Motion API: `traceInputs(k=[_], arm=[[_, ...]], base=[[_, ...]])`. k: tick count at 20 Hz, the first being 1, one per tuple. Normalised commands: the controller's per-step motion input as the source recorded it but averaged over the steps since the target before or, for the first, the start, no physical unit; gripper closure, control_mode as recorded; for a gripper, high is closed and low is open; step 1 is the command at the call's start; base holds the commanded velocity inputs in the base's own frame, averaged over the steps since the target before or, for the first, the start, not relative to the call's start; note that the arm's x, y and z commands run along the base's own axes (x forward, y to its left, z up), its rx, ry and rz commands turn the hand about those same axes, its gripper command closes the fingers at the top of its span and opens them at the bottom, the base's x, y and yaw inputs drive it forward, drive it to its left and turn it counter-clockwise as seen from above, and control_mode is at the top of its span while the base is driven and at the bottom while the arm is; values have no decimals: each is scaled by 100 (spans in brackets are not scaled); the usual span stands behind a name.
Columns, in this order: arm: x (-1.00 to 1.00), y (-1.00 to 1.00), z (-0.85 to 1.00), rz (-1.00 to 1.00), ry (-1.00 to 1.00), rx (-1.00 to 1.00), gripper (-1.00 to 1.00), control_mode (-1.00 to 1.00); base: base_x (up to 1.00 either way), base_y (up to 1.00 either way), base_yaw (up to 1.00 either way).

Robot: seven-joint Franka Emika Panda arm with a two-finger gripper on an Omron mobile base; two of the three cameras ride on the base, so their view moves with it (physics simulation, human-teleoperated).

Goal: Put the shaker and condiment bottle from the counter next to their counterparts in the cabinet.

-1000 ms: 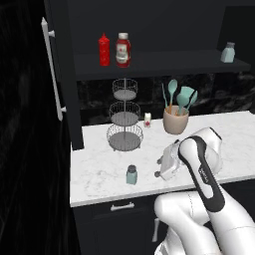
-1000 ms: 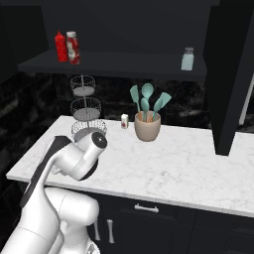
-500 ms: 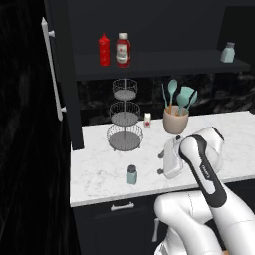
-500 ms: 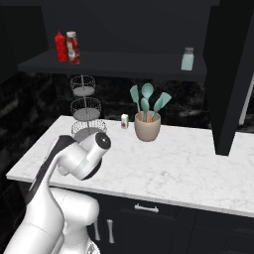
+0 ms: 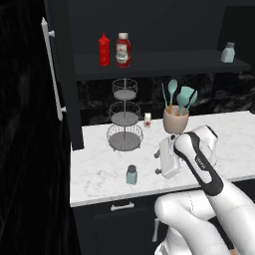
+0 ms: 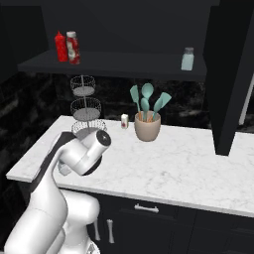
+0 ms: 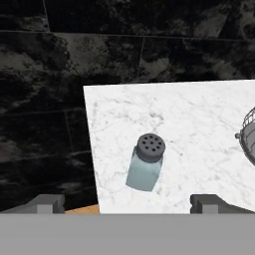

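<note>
Now we hold the two dark fingers (image 7: 50, 201) wide apart, gripping nothing, and the small pale teal shaker with perforated grey cap (image 7: 146, 162) stands ahead of them on the white marble counter (image 7: 199, 124), not yet between them.

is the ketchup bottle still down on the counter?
No, the condiment bottle already stands on the cabinet shelf beside the slim red squeeze bottle.
</note>
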Motion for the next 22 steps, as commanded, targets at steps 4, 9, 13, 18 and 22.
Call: traceInputs(k=[4,9,13,18,22], arm=[[0,18,-42,0,2,0,-100,-100],[0,28,-68,0,-1,0,-100,-100],[0,30,-72,0,-10,0,-100,-100],[0,7,-64,0,-8,5,-100,-100],[0,0,-71,1,-5,13,-100,-100]], base=[[0,0,0],[0,0,0],[0,0,0],[0,0,0],[0,0,0]])
